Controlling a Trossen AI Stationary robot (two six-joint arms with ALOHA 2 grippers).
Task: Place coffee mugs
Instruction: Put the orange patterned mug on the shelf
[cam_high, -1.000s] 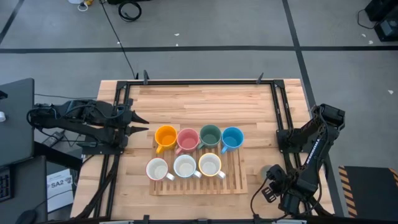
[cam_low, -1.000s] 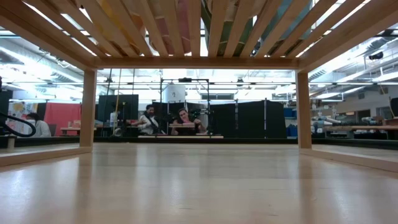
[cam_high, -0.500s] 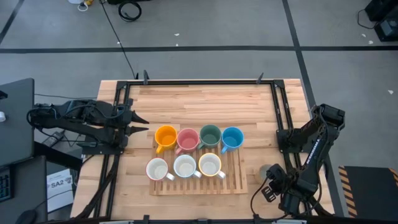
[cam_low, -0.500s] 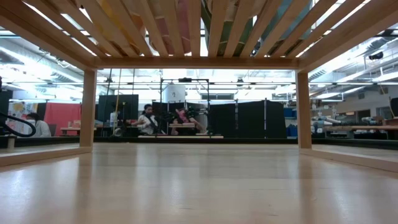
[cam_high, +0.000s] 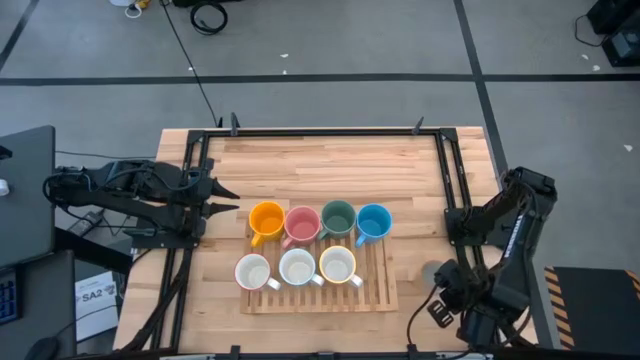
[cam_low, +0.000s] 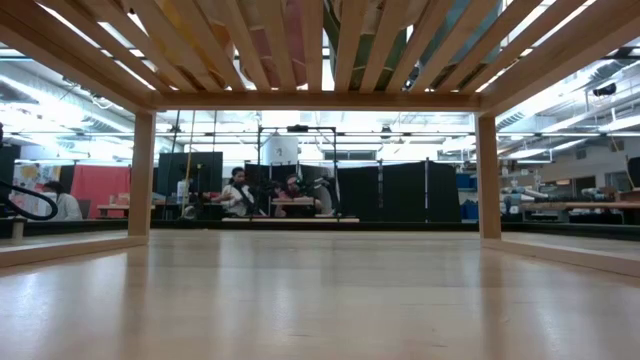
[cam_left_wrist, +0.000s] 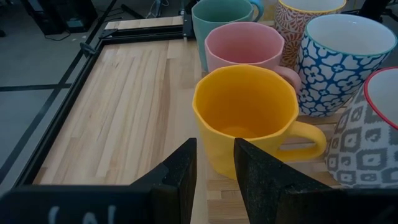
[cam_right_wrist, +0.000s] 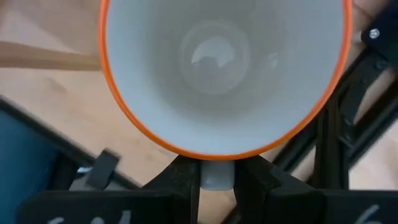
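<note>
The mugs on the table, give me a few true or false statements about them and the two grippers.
1. Seven mugs stand in two rows on the slatted wooden rack. True.
2. The orange mug is at the right end of the back row. False: it is at the left end; the blue mug is at the right end.
3. The right gripper pinches an orange-rimmed white mug. True.
4. The left gripper holds the pink mug. False: it holds nothing, waiting beside the orange mug.
</note>
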